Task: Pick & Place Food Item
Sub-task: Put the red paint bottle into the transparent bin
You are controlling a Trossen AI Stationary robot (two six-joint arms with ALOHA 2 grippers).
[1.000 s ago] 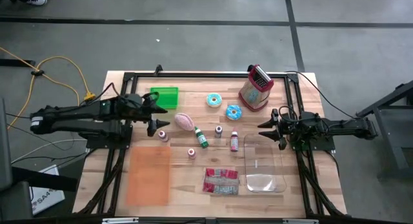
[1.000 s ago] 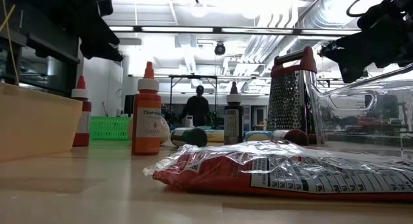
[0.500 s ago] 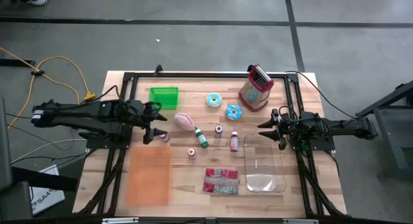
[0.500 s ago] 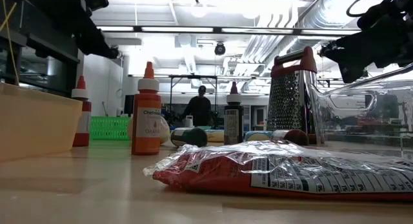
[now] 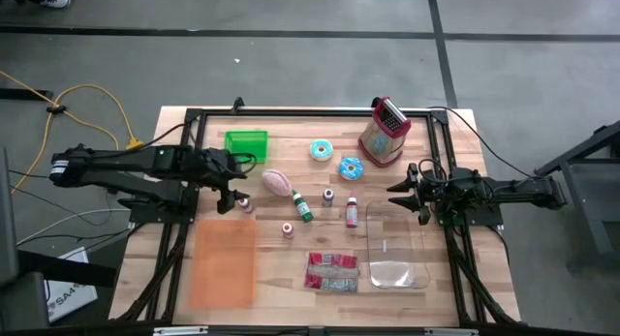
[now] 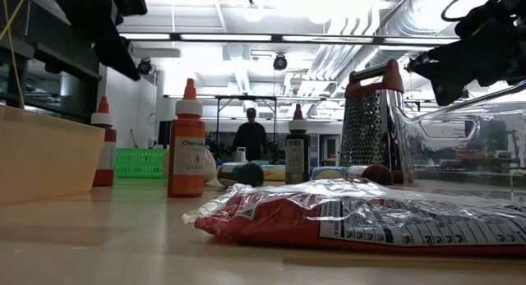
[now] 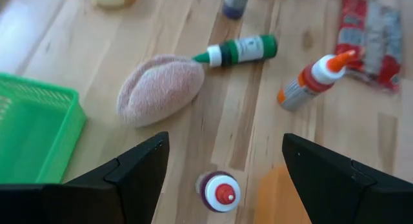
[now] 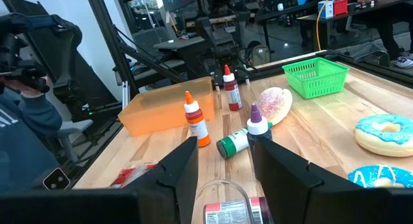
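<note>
A pink sprinkled pastry [image 5: 276, 181] [image 7: 161, 88] lies flat on the wooden table, left of centre. My left gripper [image 5: 232, 188] [image 7: 226, 141] hangs open above the table just left of the pastry, slanting down, with a small red-capped bottle [image 7: 219, 192] standing below it. It touches nothing. Two blue-iced donuts [image 5: 321, 150] [image 5: 351, 168] lie farther back. Red snack bags [image 5: 331, 271] lie near the front edge. My right gripper [image 5: 399, 192] [image 8: 222, 153] waits open and level at the right, over the far end of a clear container [image 5: 395, 247].
A green basket [image 5: 246, 145] stands behind my left gripper. An orange bin [image 5: 224, 263] is at the front left, a metal grater [image 5: 384, 133] at the back right. Several small bottles [image 5: 302, 206] stand or lie around the centre. A person stands in the room beyond.
My left gripper has tipped its fingers farther down toward the table while hovering over much the same spot beside the pastry. Its fingers have stayed open. Nothing on the table has moved.
</note>
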